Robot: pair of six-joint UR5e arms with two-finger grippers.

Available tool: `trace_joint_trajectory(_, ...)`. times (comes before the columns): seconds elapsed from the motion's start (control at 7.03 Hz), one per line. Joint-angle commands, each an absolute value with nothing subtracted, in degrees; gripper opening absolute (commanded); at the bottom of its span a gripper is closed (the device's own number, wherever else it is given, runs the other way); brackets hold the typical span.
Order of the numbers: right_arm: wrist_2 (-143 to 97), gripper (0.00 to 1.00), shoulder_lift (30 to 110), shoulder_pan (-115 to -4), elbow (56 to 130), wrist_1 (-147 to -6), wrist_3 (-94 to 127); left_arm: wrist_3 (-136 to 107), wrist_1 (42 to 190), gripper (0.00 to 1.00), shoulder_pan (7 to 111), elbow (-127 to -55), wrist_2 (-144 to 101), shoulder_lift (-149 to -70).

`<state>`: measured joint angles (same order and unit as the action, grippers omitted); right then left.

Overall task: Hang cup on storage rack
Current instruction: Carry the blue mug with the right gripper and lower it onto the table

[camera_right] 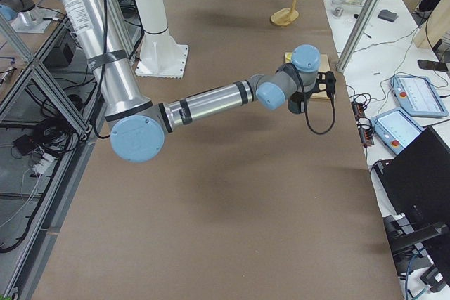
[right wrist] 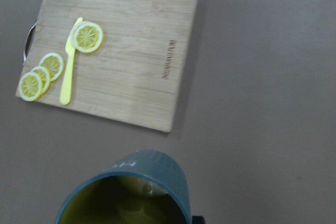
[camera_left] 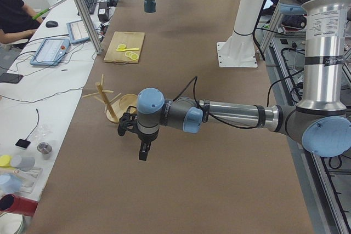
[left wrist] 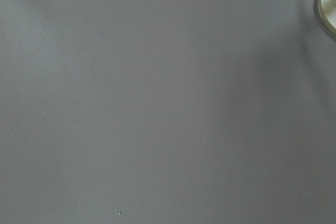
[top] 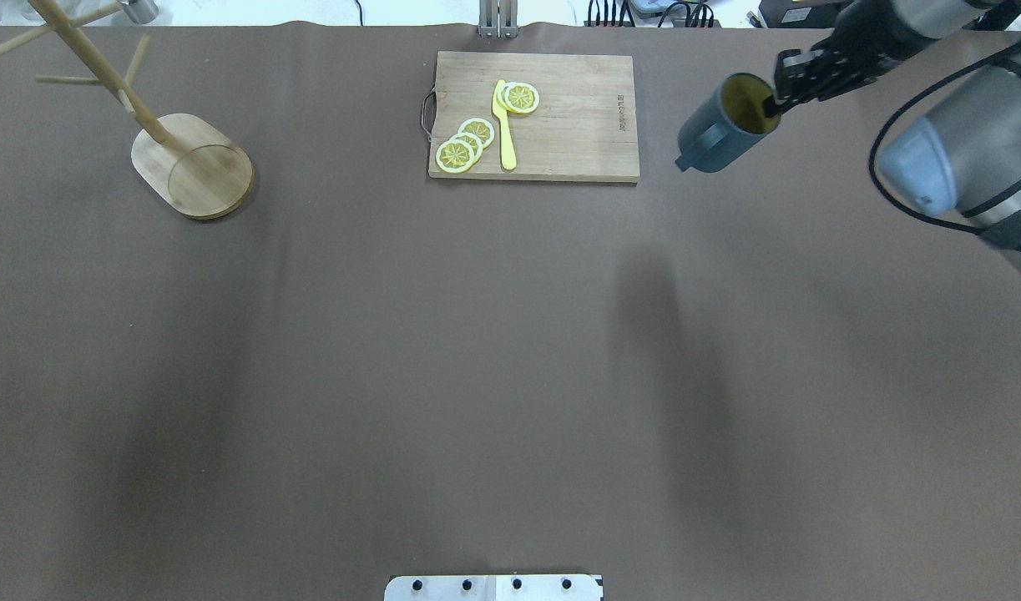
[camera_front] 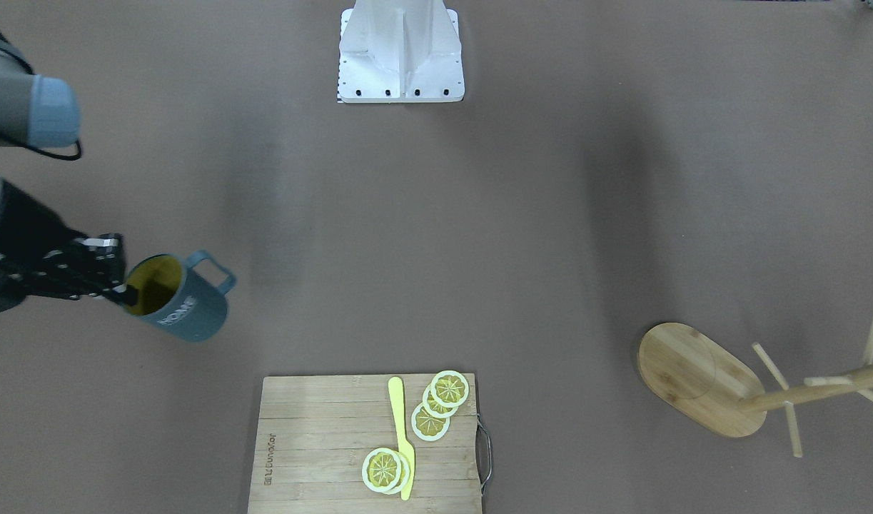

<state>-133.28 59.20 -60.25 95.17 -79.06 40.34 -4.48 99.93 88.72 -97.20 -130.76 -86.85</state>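
The dark teal cup [camera_front: 186, 307] hangs tilted above the table with its handle away from the gripper. My right gripper [camera_front: 122, 289] is shut on its rim, one finger inside the yellowish interior. The pair also shows in the overhead view, cup [top: 715, 138] and right gripper [top: 773, 104], and the cup fills the bottom of the right wrist view [right wrist: 131, 187]. The bamboo storage rack [camera_front: 700, 378] stands at the far other end of the table [top: 193, 167]. My left gripper [camera_left: 142, 149] hovers near the rack; I cannot tell if it is open.
A wooden cutting board [top: 560, 117] with lemon slices [top: 464, 142] and a yellow knife [top: 503, 125] lies between cup and rack at the table's far edge. The white robot base [camera_front: 400, 57] stands mid-table on the robot's side.
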Motion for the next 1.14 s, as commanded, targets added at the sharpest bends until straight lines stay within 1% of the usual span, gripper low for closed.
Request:
trace_joint_trajectory(0.0,-120.6,0.00,49.8,-46.8,95.8,-92.4,41.1,-4.5,99.9,0.98,88.7,-96.9,-130.8,-86.9)
trace_joint_trajectory(0.28,-120.1,0.00,45.6,-42.9,91.2,-92.4,46.7,-4.5,99.9,0.99,88.7,-96.9,-130.7,-86.8)
trace_joint_trajectory(0.57,-116.2,0.00,39.7,-39.0,83.7,-92.0,50.3,-4.5,99.9,0.98,88.7,-96.6,-130.7,-86.8)
trace_joint_trajectory(1.0,-116.6,0.00,39.0,-39.0,81.7,-92.1,51.8,-4.4,99.9,0.99,88.7,-96.1,-130.8,-86.8)
